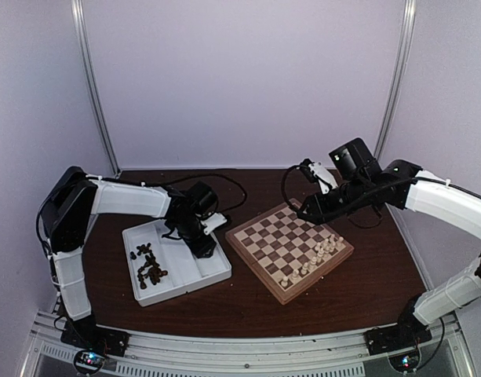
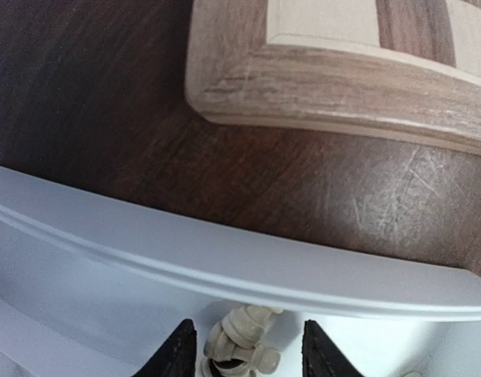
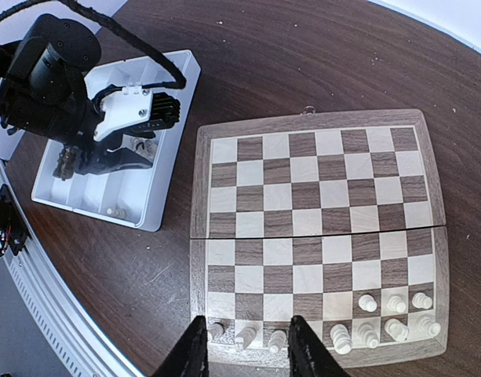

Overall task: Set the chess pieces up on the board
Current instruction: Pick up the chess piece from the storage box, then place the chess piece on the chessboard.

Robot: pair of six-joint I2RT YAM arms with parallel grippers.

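Observation:
The board [image 1: 275,236] lies right of centre, with several cream chess pieces [image 1: 315,259] standing in its two rows at the near right edge. Dark chess pieces [image 1: 148,265] lie heaped in the left compartment of the white tray [image 1: 216,275]. My left gripper [image 1: 202,248] is down in the tray's right compartment. In the left wrist view it [image 2: 249,353] is open, and a small cluster of cream pieces [image 2: 238,338] lies between its fingers against the tray wall [image 2: 224,251]. My right gripper [image 3: 246,353] hangs open and empty high above the board's near row [image 3: 275,339].
The board's light wood rim [image 2: 318,78] lies a short strip of dark table [image 2: 107,118] away from the tray. One more cream piece [image 3: 111,210] lies at the tray's near end. The table's near edge carries a metal rail [image 1: 248,349].

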